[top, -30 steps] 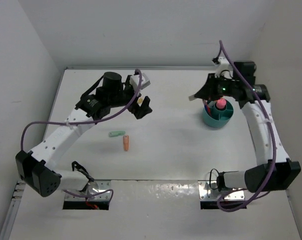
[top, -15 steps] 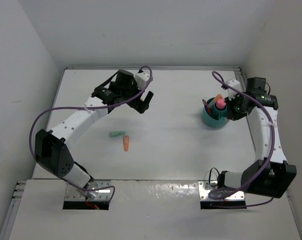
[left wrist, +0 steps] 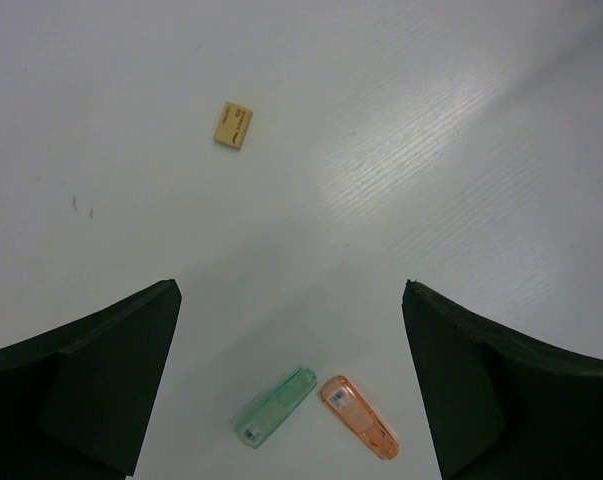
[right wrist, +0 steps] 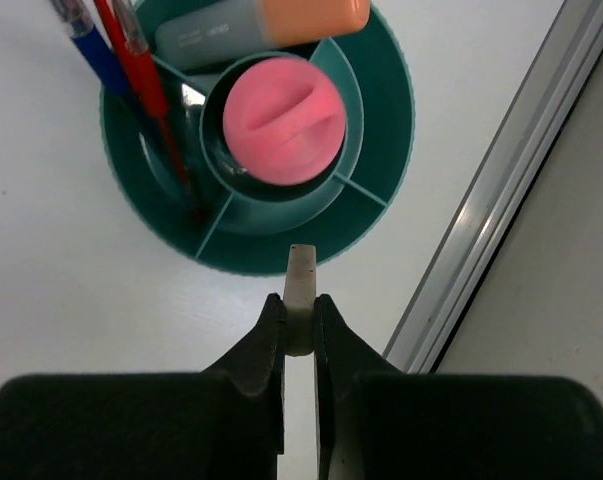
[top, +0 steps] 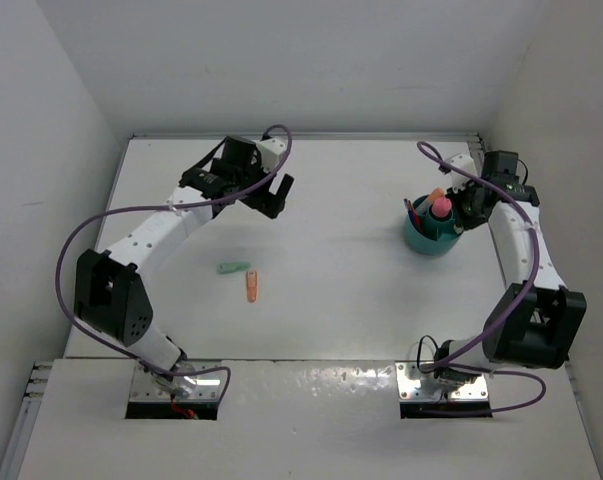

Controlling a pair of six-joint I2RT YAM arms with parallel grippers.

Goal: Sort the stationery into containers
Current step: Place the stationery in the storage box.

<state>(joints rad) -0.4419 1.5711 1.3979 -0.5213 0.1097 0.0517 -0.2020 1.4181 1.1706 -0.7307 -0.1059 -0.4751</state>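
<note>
The right gripper (right wrist: 299, 300) is clenched on a thin pale slab (right wrist: 300, 268), pinched at its lower half between the two fingertips. The slab stands out past the tips, and in the wrist view its free end shows against the near rim of the cup (right wrist: 381, 130). The cup is round, teal and split into compartments. A pink marker (right wrist: 284, 120) stands in the centre well. A blue pen (right wrist: 86, 45) and a red pen (right wrist: 141, 70) lean together in an outer section. A grey-lilac highlighter (right wrist: 221, 32) with an orange cap sits in the section beside them. The cup stands on the white table (right wrist: 41, 270), near the metal rail (right wrist: 501, 190) at its right edge.

The left gripper (left wrist: 290, 300) is released, its fingers (left wrist: 91, 390) spread wide, and it holds nothing. It hangs above the table. In its view a green stub (left wrist: 276, 407) and an orange stub (left wrist: 359, 431) lie flat between the fingers, just beside each other with their upper ends almost meeting. A small tan eraser (left wrist: 233, 125) lies well apart from them, farther out. From above, both stubs lie in the left half of the table, far from the cup.
</note>
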